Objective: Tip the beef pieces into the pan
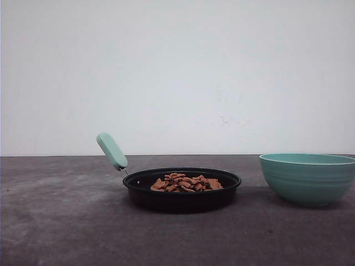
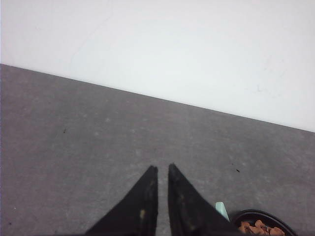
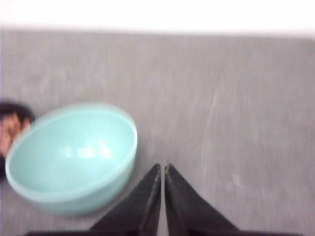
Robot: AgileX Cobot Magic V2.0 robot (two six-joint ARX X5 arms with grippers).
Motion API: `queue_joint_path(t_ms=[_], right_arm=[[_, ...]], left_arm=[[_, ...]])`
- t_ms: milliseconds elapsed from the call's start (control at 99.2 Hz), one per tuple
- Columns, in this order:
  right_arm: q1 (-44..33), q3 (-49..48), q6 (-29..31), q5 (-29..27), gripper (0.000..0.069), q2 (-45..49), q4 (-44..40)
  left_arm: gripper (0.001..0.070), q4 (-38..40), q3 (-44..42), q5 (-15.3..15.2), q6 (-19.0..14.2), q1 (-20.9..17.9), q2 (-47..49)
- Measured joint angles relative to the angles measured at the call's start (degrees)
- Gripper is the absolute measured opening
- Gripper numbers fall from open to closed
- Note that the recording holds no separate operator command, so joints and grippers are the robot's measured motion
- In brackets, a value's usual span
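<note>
- Pan [image 1: 182, 198]: shallow, round and black, resting flat on the dark grey table [image 1: 61, 221], left of the bowl in the front view; its mint-green handle [image 1: 111, 151] rises obliquely from the left rim on a thin metal stem
- Beef pieces [image 1: 186, 183]: a low heap of small reddish-brown chunks lying inside the pan, roughly central, below rim level at the edges
- Bowl [image 1: 308, 178]: teal, ribbed and deeper than the pan, standing upright on the table to the right of it and apart from it; the right wrist view shows its pale interior [image 3: 74, 147] with nothing in it
- Left gripper [image 2: 163, 171]: two black tapering fingers brought nearly together, a narrow slit between the tips, nothing held; it hangs over bare table, with the pan rim [image 2: 261, 216], some beef pieces [image 2: 258, 228] and the handle tip [image 2: 222, 210] at the frame corner
- Right gripper [image 3: 163, 168]: fingers likewise closed to a thin gap, grasping nothing, positioned just beside the bowl's outer wall over the table surface
- Backdrop: plain white wall [image 1: 177, 72] behind the table edge
</note>
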State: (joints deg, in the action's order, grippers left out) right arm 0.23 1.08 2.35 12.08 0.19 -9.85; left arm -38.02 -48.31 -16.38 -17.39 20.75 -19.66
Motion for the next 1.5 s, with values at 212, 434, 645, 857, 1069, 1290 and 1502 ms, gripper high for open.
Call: queue_joint_path(t_ms=[212, 434, 645, 857, 1069, 1290, 1502], right_arm=[[-0.5, -0.1, -0.2, 2.3, 0.0011, 0.1, 0.4], [-1.7, -0.1, -0.4, -3.2, 0.0011, 0.1, 0.2], [-1.6, -0.1, -0.4, -4.3, 0.0011, 0.1, 0.2], [-1.4, -0.1, -0.4, -4.4, 0.0011, 0.1, 0.2], [-1.4, -0.1, -0.4, -4.4, 0.0011, 0.1, 0.2], [-1.4, -0.1, -0.4, -4.4, 0.0011, 0.1, 0.2], [-1.4, -0.1, -0.4, -4.4, 0.0011, 0.1, 0.2]], left_arm=[[0.0012, 0.0, 0.0, 0.0, 0.0, 0.0, 0.0], [0.0012, 0.0, 0.0, 0.0, 0.0, 0.0, 0.0], [0.0012, 0.0, 0.0, 0.0, 0.0, 0.0, 0.0], [0.0012, 0.0, 0.0, 0.0, 0.0, 0.0, 0.0], [0.0012, 0.0, 0.0, 0.0, 0.0, 0.0, 0.0], [0.0012, 0.0, 0.0, 0.0, 0.0, 0.0, 0.0], [0.0012, -0.4, 0.0, 0.0, 0.0, 0.0, 1.1]])
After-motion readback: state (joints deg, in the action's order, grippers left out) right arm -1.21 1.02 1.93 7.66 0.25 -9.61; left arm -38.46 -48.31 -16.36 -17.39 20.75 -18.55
